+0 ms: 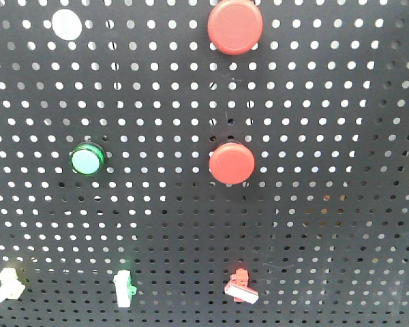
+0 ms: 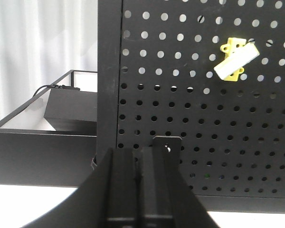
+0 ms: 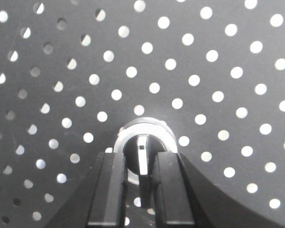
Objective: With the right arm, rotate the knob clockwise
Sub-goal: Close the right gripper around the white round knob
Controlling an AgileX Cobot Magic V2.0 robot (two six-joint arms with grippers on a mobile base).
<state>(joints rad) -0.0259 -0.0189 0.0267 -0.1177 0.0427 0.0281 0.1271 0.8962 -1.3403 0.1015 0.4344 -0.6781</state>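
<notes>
The knob is black with a white pointer bar and a silver ring, mounted on the black pegboard. It shows only in the right wrist view, low in the middle, with its bar pointing straight up. My right gripper stands open and straddles the knob's raised bar, one finger on each side with a thin gap on both sides. In the left wrist view my left gripper is shut with nothing in it, low in front of the pegboard's bottom left corner. Neither gripper shows in the front view.
The front view shows the pegboard with two red push buttons, a green button and three small toggle switches along the bottom. A yellow-and-white switch and a black open box show in the left wrist view.
</notes>
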